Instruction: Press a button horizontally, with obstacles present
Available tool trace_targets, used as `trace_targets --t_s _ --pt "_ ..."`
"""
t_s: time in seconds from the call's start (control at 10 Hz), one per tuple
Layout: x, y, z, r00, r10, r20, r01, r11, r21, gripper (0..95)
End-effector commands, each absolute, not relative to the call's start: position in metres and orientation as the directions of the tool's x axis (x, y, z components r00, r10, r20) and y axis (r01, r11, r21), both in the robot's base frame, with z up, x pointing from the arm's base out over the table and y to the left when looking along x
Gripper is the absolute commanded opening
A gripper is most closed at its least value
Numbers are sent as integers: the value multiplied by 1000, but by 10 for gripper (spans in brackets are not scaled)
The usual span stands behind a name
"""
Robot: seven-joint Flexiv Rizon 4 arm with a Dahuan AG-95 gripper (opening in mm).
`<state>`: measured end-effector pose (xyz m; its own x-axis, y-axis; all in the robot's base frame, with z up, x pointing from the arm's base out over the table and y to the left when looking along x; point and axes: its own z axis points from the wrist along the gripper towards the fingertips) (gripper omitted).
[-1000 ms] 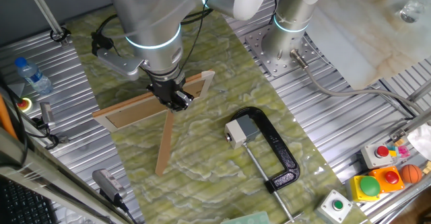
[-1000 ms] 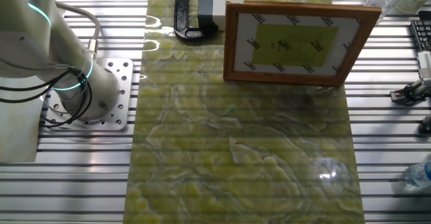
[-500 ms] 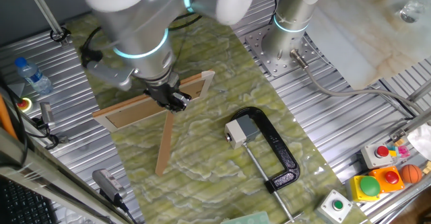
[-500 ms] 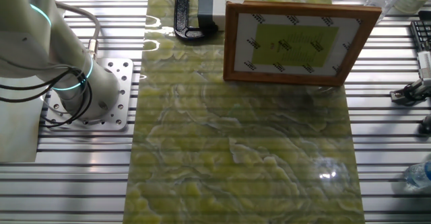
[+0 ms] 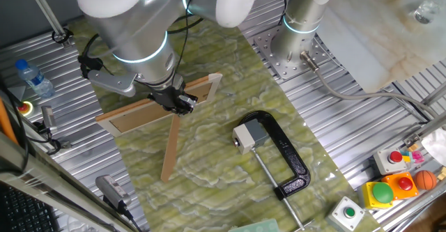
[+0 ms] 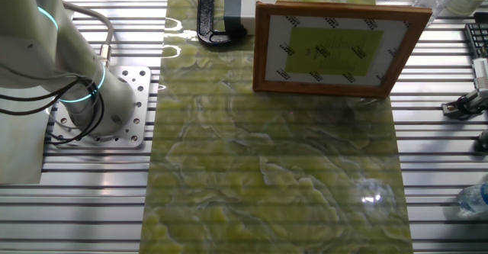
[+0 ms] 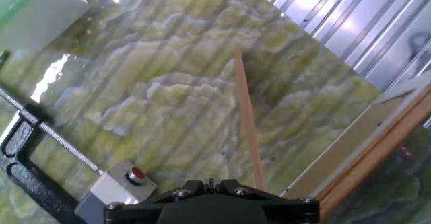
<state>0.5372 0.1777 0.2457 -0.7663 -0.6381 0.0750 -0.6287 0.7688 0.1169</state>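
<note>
The button (image 5: 245, 136) is a small white-and-grey cube clamped in a black C-clamp (image 5: 286, 159) on the green mat. The hand view shows it at lower left (image 7: 116, 189) with a small red knob on its face. It also shows at the top of the other fixed view (image 6: 239, 11). The obstacle is a light-wood frame (image 5: 150, 108) standing on edge, with a long strut leg (image 5: 169, 148) propping it. My gripper (image 5: 180, 104) hangs over the top of the strut, left of the button. Its fingertips (image 7: 211, 183) meet at the bottom edge of the hand view. The frame (image 6: 335, 49) hides the gripper in the other fixed view.
The strut (image 7: 248, 126) and frame edge (image 7: 377, 136) lie right of the button in the hand view. Red, green and orange push-button boxes (image 5: 390, 183) and a white box with a green button (image 5: 346, 213) sit at the lower right. A water bottle (image 5: 33, 79) stands at left.
The arm's upper joints have swung to the left. The gripper has turned slightly in place above the strut. The frame and the button have not moved.
</note>
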Motion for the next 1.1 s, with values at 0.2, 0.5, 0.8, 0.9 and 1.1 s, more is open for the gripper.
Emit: trace_targets --t_s 0.2,0.5,0.8,0.9,1.1 --pt "536 177 245 -763 -646 26 -631 752 190 0" --pt "527 193 243 -776 -629 50 -595 755 276 190" --pt "513 213 241 -775 -630 49 -586 746 317 570" --pt "513 213 243 -774 -630 56 -580 743 334 760" --pt "513 213 243 -788 -613 63 -563 757 332 760"
